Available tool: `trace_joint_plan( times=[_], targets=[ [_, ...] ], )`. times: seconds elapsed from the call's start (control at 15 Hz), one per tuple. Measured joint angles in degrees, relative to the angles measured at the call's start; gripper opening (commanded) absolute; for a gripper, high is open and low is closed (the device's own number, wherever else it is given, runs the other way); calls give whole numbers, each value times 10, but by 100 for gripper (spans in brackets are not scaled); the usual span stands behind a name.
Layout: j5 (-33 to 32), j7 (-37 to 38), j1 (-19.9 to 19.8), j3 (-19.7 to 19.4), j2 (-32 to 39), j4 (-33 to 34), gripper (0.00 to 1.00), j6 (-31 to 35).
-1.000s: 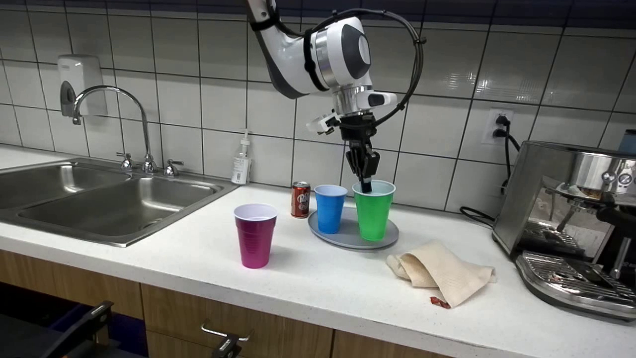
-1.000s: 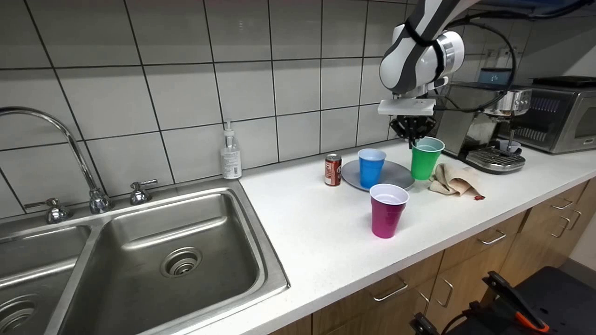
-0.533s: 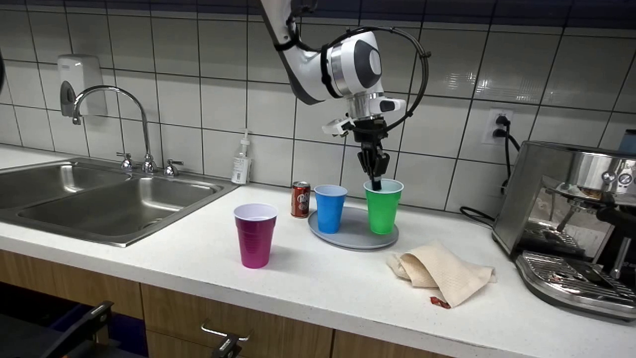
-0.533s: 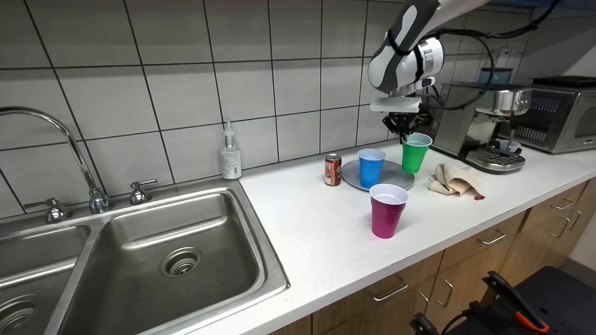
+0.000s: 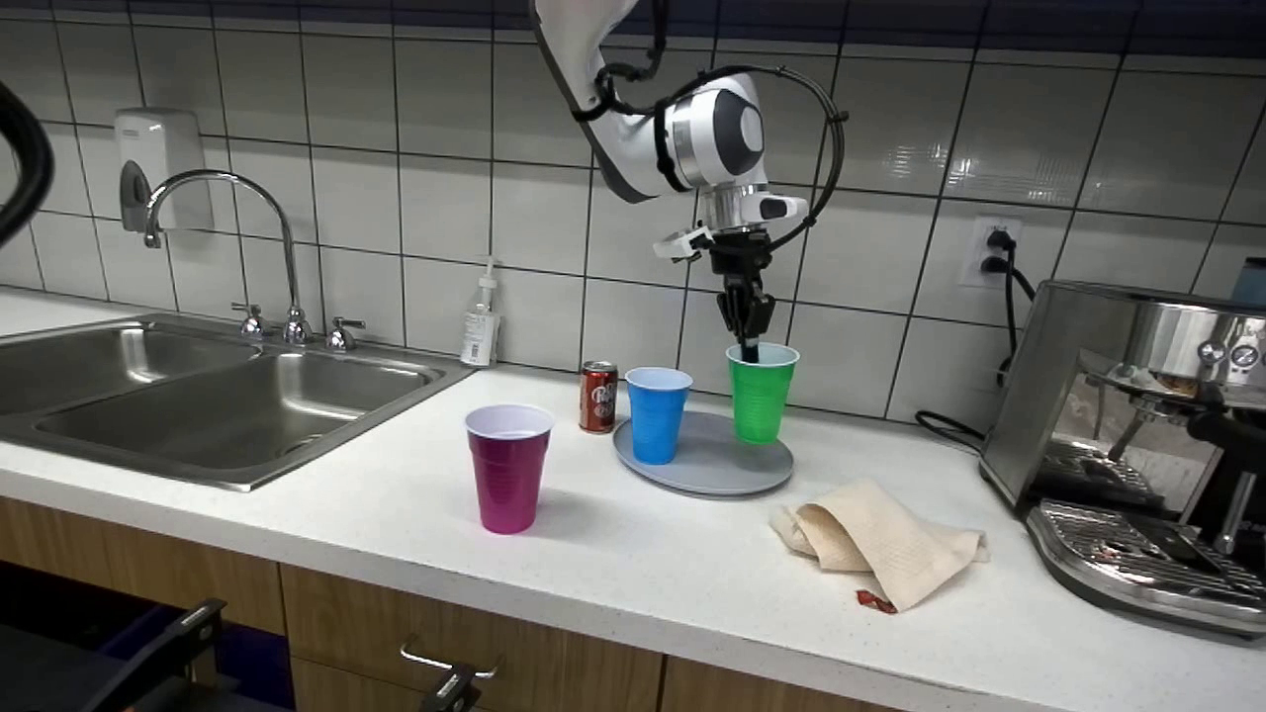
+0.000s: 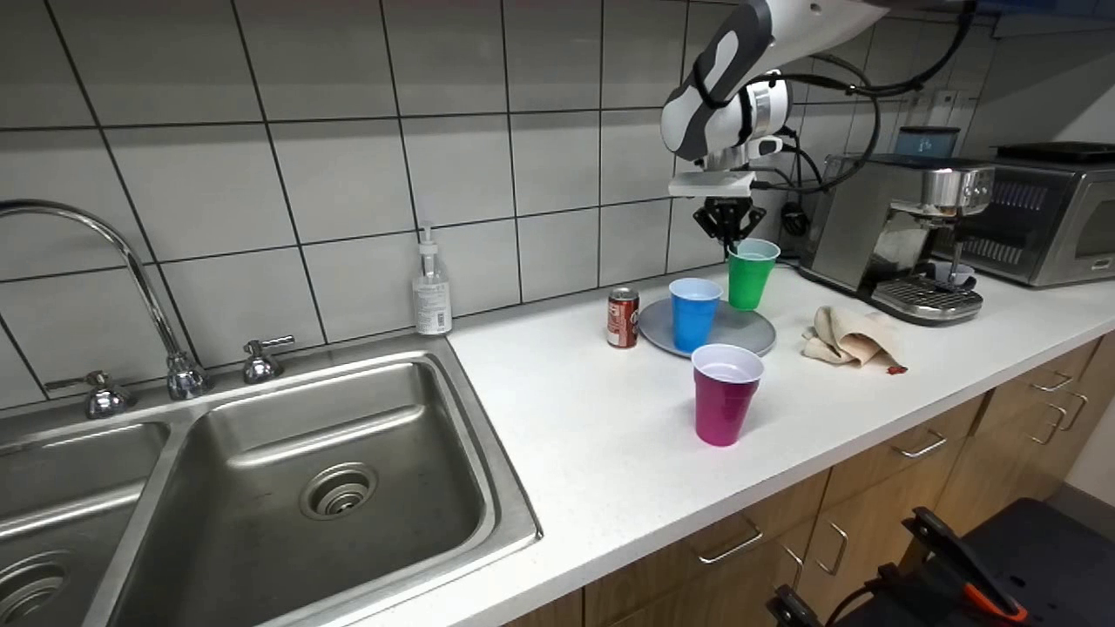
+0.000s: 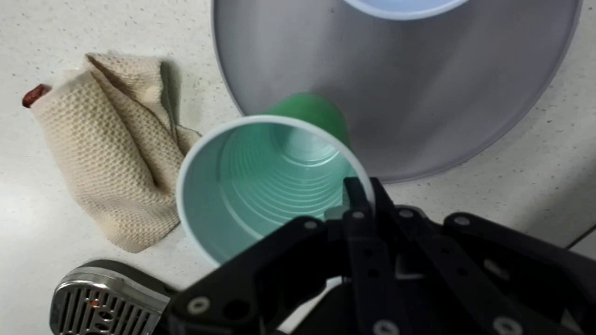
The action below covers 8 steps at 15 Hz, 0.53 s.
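Observation:
My gripper (image 5: 750, 354) is shut on the rim of a green cup (image 5: 762, 407), with one finger inside and one outside; the grip (image 7: 365, 193) and the cup's pale inner wall (image 7: 260, 190) show in the wrist view. The green cup (image 6: 749, 280) is slightly tilted at the back right of a grey plate (image 5: 707, 477). I cannot tell if its base touches the plate. The inside that shows looks empty. A blue cup (image 5: 656, 420) stands upright on the plate's left part. A magenta cup (image 5: 508, 475) stands on the counter in front, to the left.
A soda can (image 5: 597, 398) stands left of the plate. A crumpled beige towel (image 5: 890, 539) with a small red scrap (image 5: 876, 601) lies at the front right. An espresso machine (image 5: 1118, 396) is at the right, a sink (image 5: 227, 396) at the left, a tiled wall behind.
My gripper has carried the green cup back toward the tiled wall, from the plate's front right to its back right. The other cups, the plate and the towel stay where they were.

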Motion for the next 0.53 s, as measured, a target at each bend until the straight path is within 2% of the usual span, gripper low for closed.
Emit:
trace_joint_plan(
  times=[0.27,0.53],
  targets=[
    [13,-1,-2,13,44,73,1,-41],
    [27,-4,-7,24,86,129,1,-53]
  ],
)
